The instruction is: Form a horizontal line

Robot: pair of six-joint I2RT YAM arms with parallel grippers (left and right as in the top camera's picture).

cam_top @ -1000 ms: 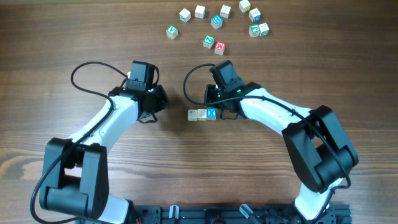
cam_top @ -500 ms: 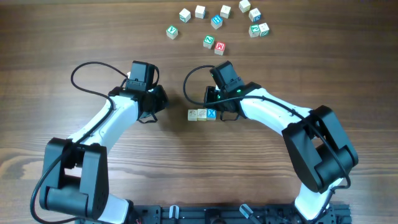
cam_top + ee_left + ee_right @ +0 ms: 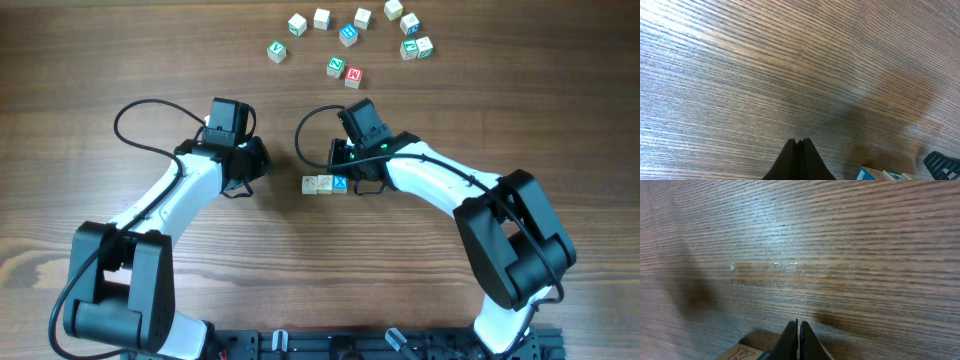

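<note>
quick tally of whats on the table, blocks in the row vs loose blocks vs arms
cubes in the row: 3
loose cubes: 11
robot arms: 2
total: 16

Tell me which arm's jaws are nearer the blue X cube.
Right. The right arm holds its jaws just behind the blue X cube; the left arm is off left, beyond the two pale cubes.
</note>
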